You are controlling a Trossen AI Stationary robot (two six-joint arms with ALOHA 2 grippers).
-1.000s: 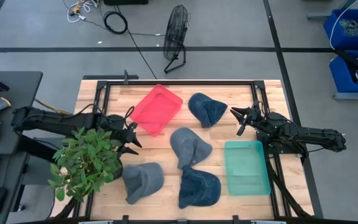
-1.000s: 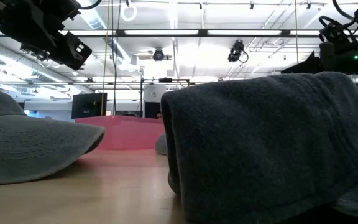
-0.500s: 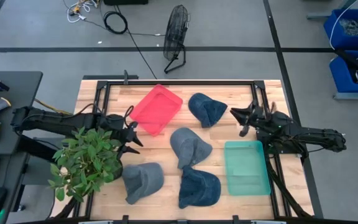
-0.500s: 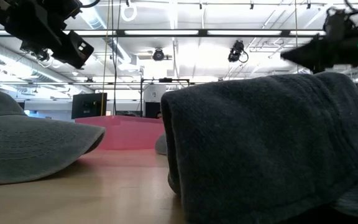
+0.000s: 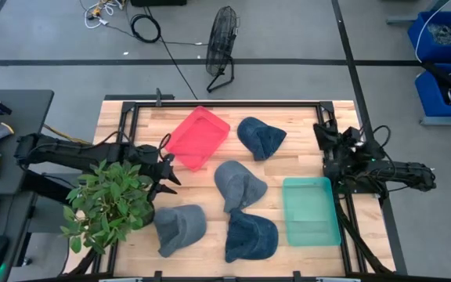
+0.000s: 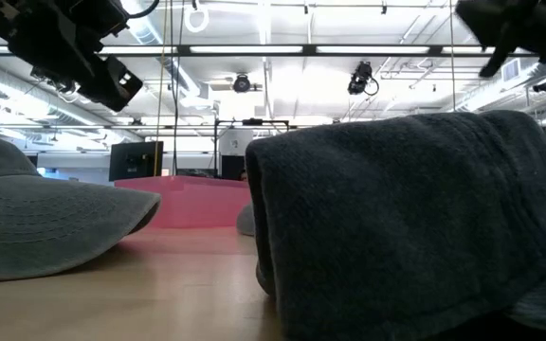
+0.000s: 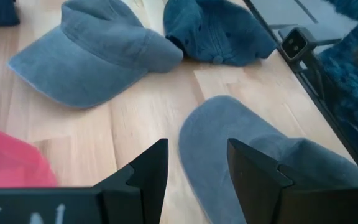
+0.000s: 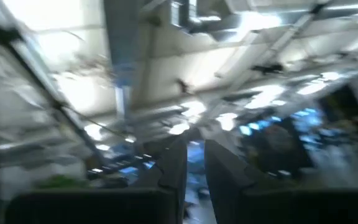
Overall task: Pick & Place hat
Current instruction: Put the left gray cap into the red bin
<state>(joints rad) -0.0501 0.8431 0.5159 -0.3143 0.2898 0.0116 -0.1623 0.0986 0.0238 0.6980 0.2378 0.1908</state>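
Several hats lie on the wooden table: a dark blue hat at the far middle, a grey-blue hat in the middle, a grey hat near left, and a dark blue hat near middle. My left gripper hangs open and empty above the table, between the red tray and the grey hat. My right gripper is at the table's right edge, tipped upward and empty. Its fingers stand almost together, and its wrist view shows a blur of the ceiling and part of the room.
A red tray lies at the far left and a green tray at the near right. A potted plant stands over the left arm. A black frame runs around the table.
My right gripper has drawn back from the dark blue hat toward the table's right edge. It has risen and tipped upward, so that it now points at the ceiling. The hats have not moved.
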